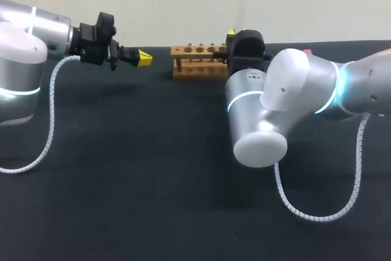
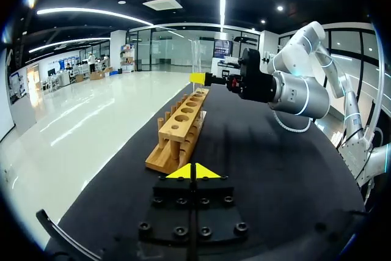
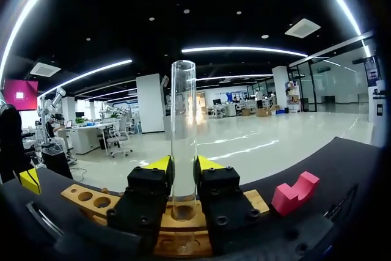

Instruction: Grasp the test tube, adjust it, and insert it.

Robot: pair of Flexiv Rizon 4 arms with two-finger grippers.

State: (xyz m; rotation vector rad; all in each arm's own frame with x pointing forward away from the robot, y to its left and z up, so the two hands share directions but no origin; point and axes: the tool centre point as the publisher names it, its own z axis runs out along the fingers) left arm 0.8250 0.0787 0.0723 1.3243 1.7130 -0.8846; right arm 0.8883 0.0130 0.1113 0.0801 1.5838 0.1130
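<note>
Nearest in the head view, the bulky elbow of the right arm (image 1: 269, 108) fills the foreground over the black table (image 1: 153, 181). It hides most of its own wrist, and a coiled cable (image 1: 317, 212) loops below it. Farther back the left arm (image 1: 24, 47) comes in cut off at the side. In the left wrist view the left gripper (image 2: 193, 172) shows its yellow tips pressed together with nothing between them, and it hangs apart from the wooden rack (image 2: 180, 128) ahead of it. The rack stands near the table's far edge with a row of round holes on top. At its far end the right gripper (image 3: 183, 163) is clamped on the test tube (image 3: 183, 114), one finger on each side. The clear tube stands upright, its open mouth well above the fingers. Its lower end sits over a hole at the rack's end, but the fingers screen the bottom and the glass is see-through, so whether it has entered the hole cannot be told. From above the tube is barely visible. A pink block (image 3: 295, 192) lies just beyond the rack.
</note>
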